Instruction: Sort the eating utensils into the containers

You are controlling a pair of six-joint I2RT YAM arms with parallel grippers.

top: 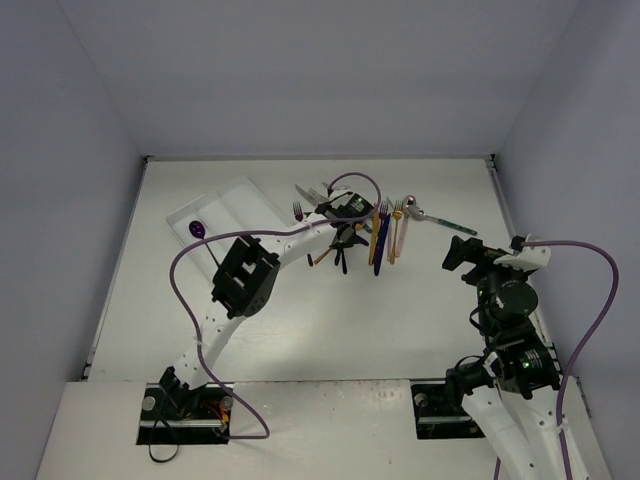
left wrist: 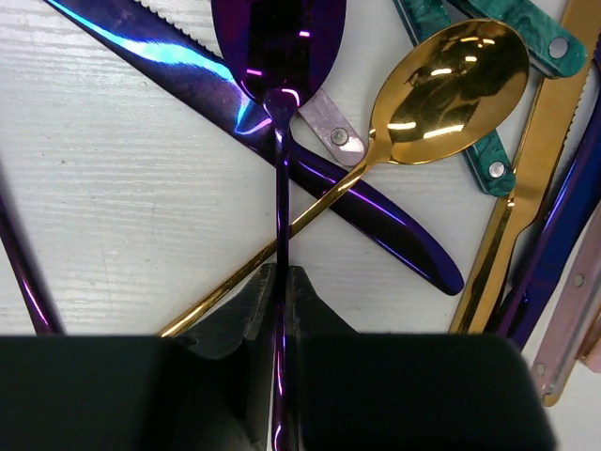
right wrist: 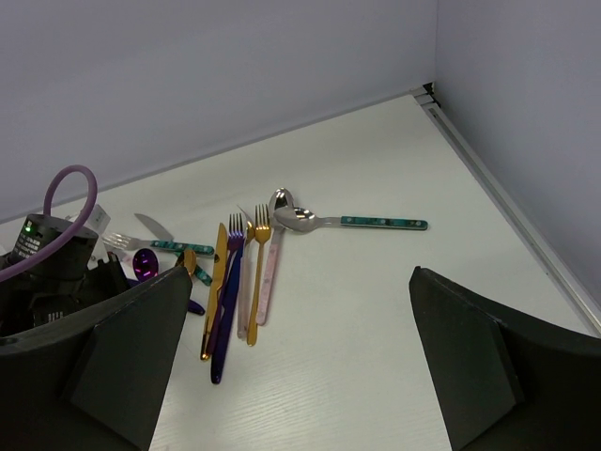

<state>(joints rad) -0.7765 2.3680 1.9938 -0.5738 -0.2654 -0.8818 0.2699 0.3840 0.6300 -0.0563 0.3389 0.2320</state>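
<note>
My left gripper [top: 341,240] reaches over the utensil pile at the table's far middle. In the left wrist view it [left wrist: 279,274] is shut on the thin handle of a purple spoon [left wrist: 279,42], whose bowl lies over a dark purple-blue knife [left wrist: 178,58]. A gold spoon [left wrist: 458,70] crosses under that handle. The white three-part tray [top: 240,205] lies to the far left with one purple spoon [top: 198,230] in it. My right gripper [right wrist: 300,376] is open and empty, apart to the right of the pile [top: 470,255].
Gold, purple, blue and pinkish forks and knives [right wrist: 235,272] lie side by side right of the left gripper. A silver spoon with a teal handle [right wrist: 347,223] lies beyond them. Teal-handled pieces [left wrist: 488,160] lie at the pile's far side. Walls close the table on three sides.
</note>
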